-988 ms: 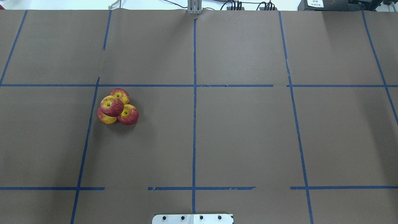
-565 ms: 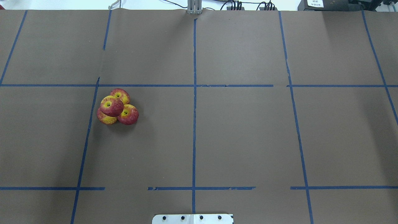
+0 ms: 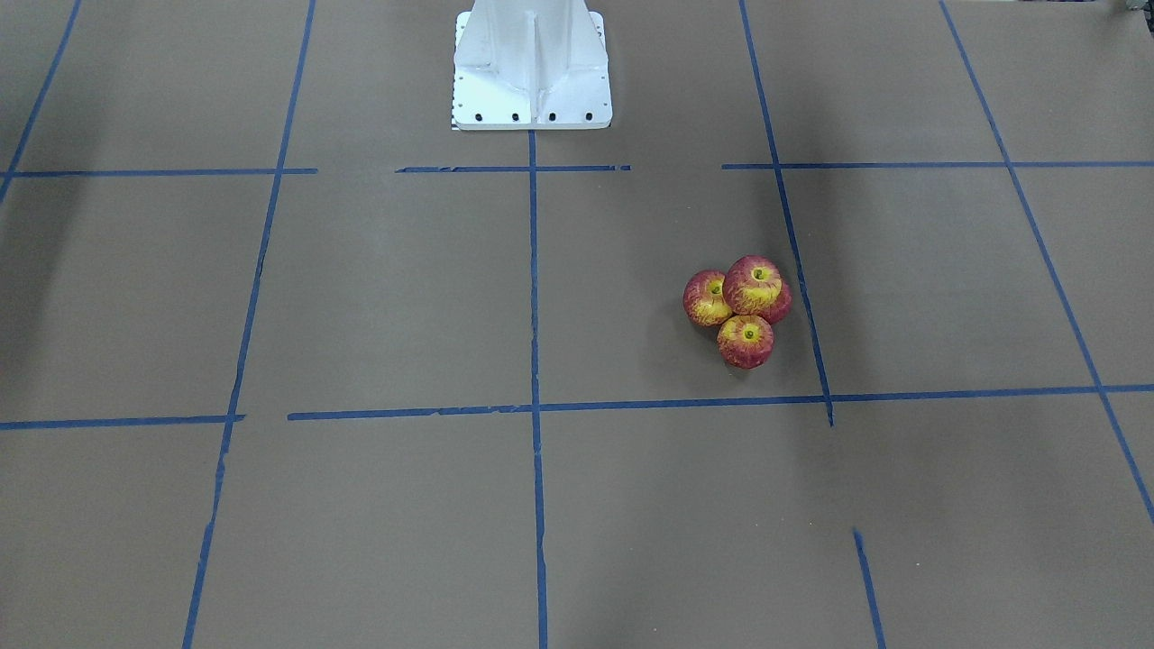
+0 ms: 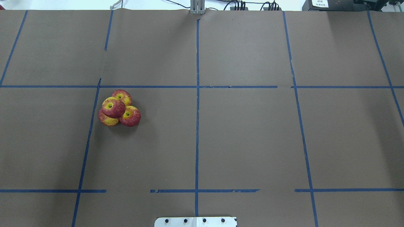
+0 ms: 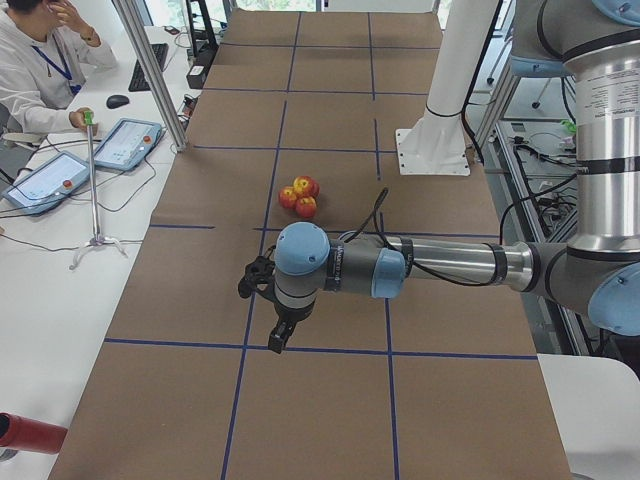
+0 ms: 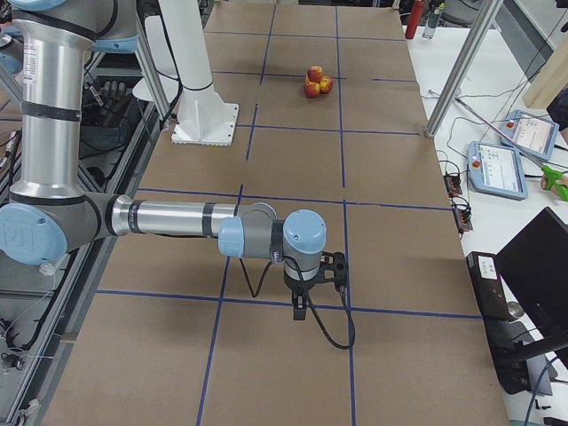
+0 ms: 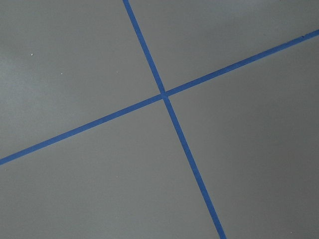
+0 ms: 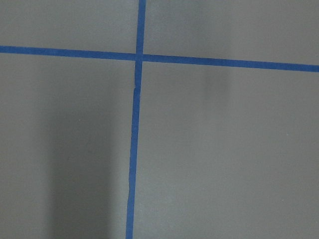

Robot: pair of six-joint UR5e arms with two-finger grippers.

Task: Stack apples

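Four red-and-yellow apples sit in one tight pile on the brown table cover. One apple [image 4: 113, 107] rests on top of three others [image 4: 130, 116]. The pile also shows in the front-facing view [image 3: 755, 284], the exterior left view [image 5: 300, 195] and the exterior right view [image 6: 315, 80]. My left gripper [image 5: 280, 335] hangs over the table's left end, far from the pile. My right gripper [image 6: 300, 306] hangs over the table's right end. Both show only in the side views, so I cannot tell whether they are open or shut. Both wrist views show only brown cover and blue tape.
Blue tape lines [image 4: 197, 104] divide the cover into a grid. The white robot base [image 3: 532, 63] stands at the robot's edge of the table. An operator [image 5: 40, 70], tablets [image 5: 125, 143] and a metal post [image 5: 150, 70] are at the far side.
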